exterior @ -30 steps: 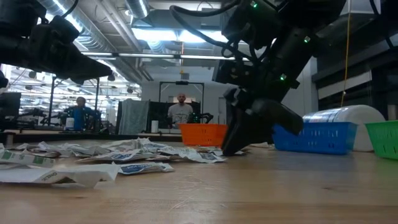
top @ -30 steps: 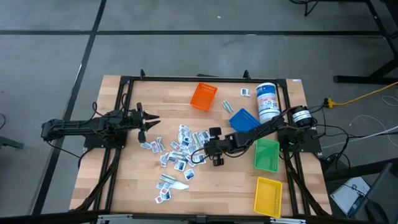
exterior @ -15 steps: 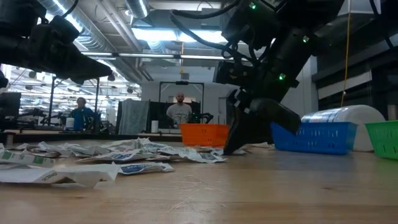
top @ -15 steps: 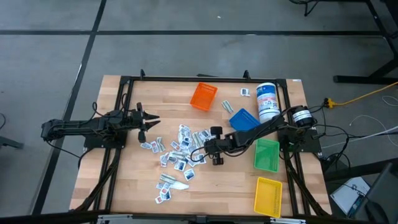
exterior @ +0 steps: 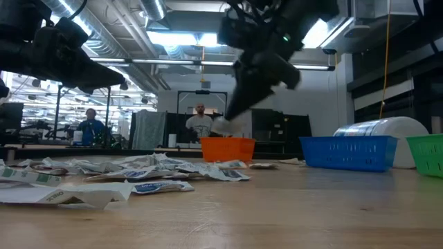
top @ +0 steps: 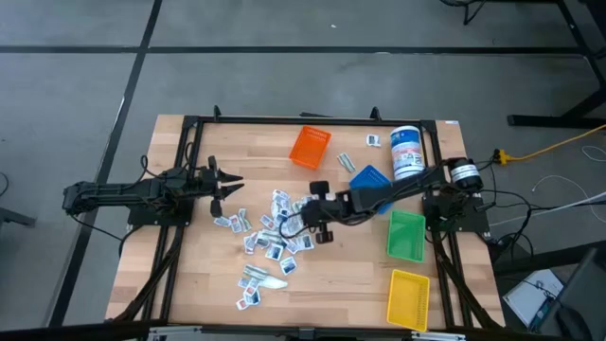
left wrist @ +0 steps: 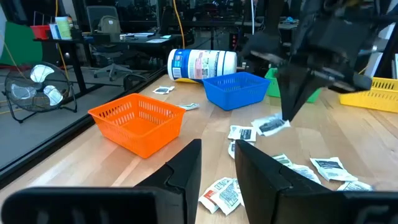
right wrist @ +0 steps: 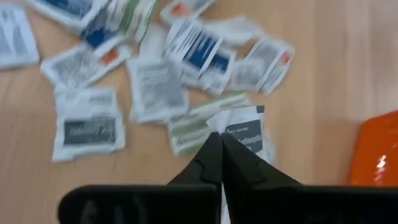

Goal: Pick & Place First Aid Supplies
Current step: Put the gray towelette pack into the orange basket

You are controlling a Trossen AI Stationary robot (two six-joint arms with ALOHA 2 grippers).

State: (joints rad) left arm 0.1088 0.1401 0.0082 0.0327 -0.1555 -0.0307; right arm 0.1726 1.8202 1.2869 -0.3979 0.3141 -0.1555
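the right gripper (right wrist: 221, 144), raised over the pile (top: 270, 232) at mid worktop (top: 341, 275), has its jaws clenched on one packet (right wrist: 244, 134), lifted clear for carrying binward. the left gripper (top: 230, 187) waits left, jaws released.

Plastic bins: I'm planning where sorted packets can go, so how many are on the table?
4: orange bin at the far middle, blue bin beside the canister, green bin and yellow bin nearer on the right.

I see the packets (top: 270, 239) scattered mid-bench (top: 331, 284); my right claw (top: 305, 214) hangs above their right edge, pinching one packet (left wrist: 271, 125). Three bins (top: 407, 236) sit right of the pile, the canister (top: 405, 152) behind them, the orange bin behind the pile. My left claw (top: 233, 186) waits left.
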